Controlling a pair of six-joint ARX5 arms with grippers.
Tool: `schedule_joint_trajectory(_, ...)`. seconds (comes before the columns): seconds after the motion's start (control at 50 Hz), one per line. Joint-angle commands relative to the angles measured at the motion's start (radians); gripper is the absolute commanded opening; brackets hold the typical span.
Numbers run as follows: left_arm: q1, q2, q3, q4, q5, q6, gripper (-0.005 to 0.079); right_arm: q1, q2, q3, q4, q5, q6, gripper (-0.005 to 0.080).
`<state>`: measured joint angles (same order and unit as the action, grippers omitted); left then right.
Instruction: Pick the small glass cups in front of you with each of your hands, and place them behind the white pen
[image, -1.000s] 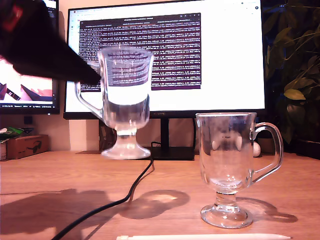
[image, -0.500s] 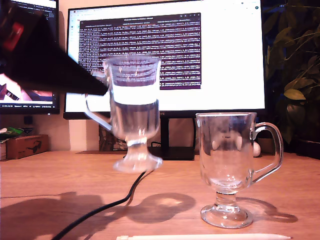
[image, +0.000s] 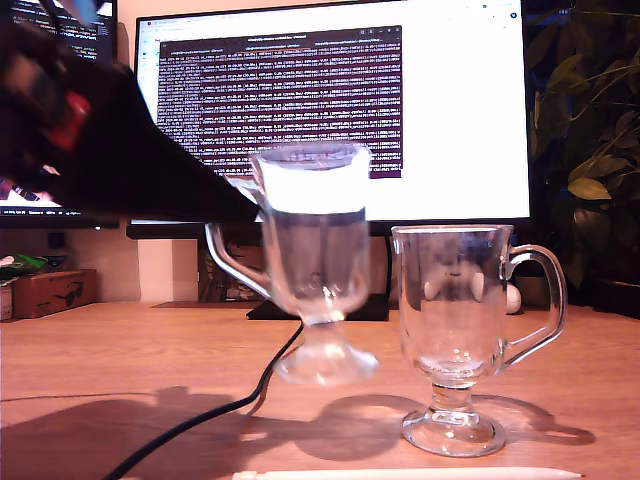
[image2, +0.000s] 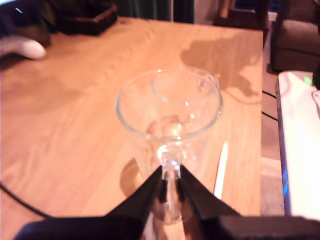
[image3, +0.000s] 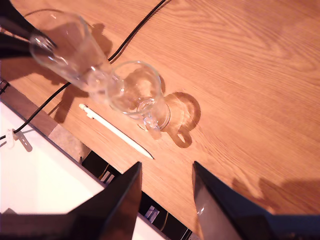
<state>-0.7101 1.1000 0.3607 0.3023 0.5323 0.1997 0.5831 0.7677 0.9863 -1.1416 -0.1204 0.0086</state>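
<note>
One small glass cup (image: 310, 250) hangs slightly tilted above the table, its foot off the wood. My first gripper (image: 235, 205) comes in from the exterior view's left and is shut on its looped handle; in the first wrist view the gripper (image2: 170, 172) pinches the handle of the cup (image2: 170, 110). The other glass cup (image: 455, 320) stands upright on the table at the exterior view's right, its handle pointing right. The white pen (image: 410, 473) lies along the near table edge. My second gripper (image3: 166, 167) is open, high above the standing cup (image3: 135, 92) and the pen (image3: 117, 132), holding nothing.
A black cable (image: 220, 405) runs across the wooden table under the lifted cup. A large lit monitor (image: 340, 110) stands behind, a leafy plant (image: 590, 150) at the exterior view's right, and a cardboard box (image: 50, 290) at its left.
My first gripper has carried the held cup toward the exterior view's right and lower, closer to the standing cup. The standing cup and pen have not moved.
</note>
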Motion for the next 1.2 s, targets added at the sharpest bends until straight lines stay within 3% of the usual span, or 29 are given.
schedule_joint_trajectory(0.0,-0.012,0.024,-0.012,0.045,0.005,-0.002,-0.0022,-0.004,0.002,-0.016,0.007,0.001,0.015,0.0288)
schedule_joint_trajectory(0.32,-0.023,0.151,-0.013,0.153,-0.004,0.003,-0.0022,-0.004,0.002,-0.016,0.006,0.001,0.020,0.0288)
schedule_joint_trajectory(0.88,-0.023,0.177,-0.013,0.095,-0.054,0.011,-0.0021,-0.004,0.002,-0.016,0.007,0.000,0.020,0.0288)
schedule_joint_trajectory(1.1,-0.023,0.177,-0.013,0.057,-0.013,0.013,0.0146,-0.004,0.002,-0.016,0.009,0.000,0.019,0.0288)
schedule_joint_trajectory(1.18,-0.023,0.177,-0.013,0.057,-0.008,0.013,0.0164,-0.004,0.002,-0.016,0.013,0.000,0.020,0.0288)
